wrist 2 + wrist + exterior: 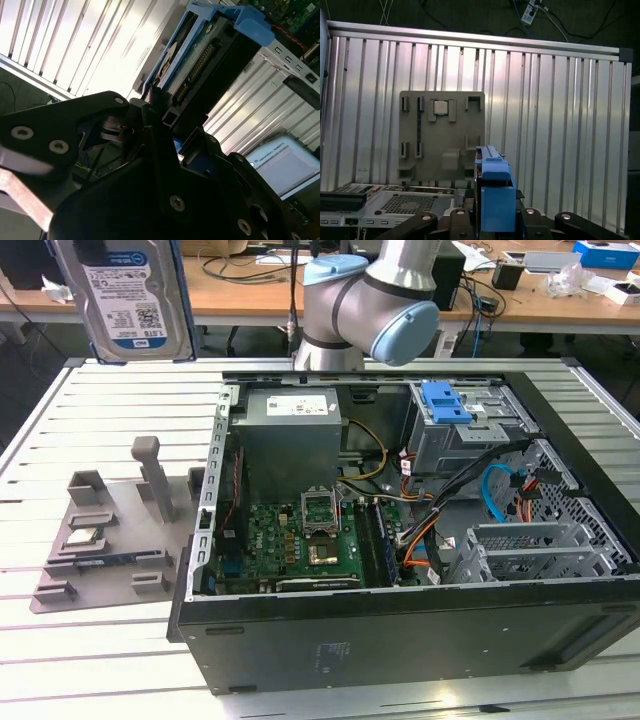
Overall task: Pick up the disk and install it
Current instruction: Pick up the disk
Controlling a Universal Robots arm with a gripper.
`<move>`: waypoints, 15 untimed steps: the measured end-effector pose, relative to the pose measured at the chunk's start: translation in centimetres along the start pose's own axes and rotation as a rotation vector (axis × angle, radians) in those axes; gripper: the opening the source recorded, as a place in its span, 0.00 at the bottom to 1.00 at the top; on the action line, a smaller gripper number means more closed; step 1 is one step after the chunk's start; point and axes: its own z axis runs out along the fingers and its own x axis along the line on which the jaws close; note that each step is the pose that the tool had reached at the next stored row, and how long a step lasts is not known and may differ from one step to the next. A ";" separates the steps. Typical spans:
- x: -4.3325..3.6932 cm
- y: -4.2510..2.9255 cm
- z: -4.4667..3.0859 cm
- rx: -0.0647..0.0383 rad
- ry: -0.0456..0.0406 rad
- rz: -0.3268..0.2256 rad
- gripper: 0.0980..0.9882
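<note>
The disk [125, 295] is up in the air at the upper left of the exterior view. Its label side faces out, well apart from the open PC case [400, 640] in the middle & right. In the first wrist view the gripper [495, 222] has hold of it. Its dark fingers [530, 220] are pressed tight on both sides of the blue rail, w/ the disk sticking out past the tips. Behind it are the slatted table [560, 125] & a grey tray [442, 135].
</note>
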 end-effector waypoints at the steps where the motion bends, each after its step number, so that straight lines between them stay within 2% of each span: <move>1: 0.03 -0.50 -0.02 0.000 0.0000 0.000 0.30; 2: 0.05 -0.82 -0.04 0.000 0.0001 0.000 0.30; 4: 0.16 -2.56 -0.11 0.000 0.0000 0.000 0.30; 5: 0.20 -3.10 -0.14 0.000 0.0001 0.000 0.30; 12: 0.35 -5.54 -0.25 -0.001 0.0000 0.000 0.30; 13: 0.38 -5.94 -0.27 -0.001 0.0000 0.000 0.30; 14: 0.42 -6.71 -0.30 -0.001 0.0000 0.000 0.30; 15: 0.45 -7.04 -0.32 -0.001 -0.0001 0.000 0.30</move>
